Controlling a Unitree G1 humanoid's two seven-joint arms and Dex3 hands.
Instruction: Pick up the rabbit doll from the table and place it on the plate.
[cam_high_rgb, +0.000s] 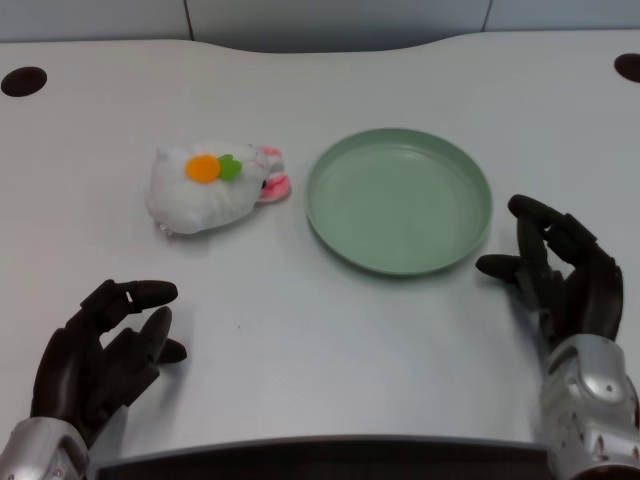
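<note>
Open white desk (300, 330) lies between the left hand (105, 350) and the rabbit doll (212, 187), with nothing standing in that stretch. A narrow strip of bare surface separates the doll from the green plate (330, 225) just to its right. The plate's low raised rim is the only barrier beside the doll, while the right hand (560, 275) sits near the plate's far right edge
</note>
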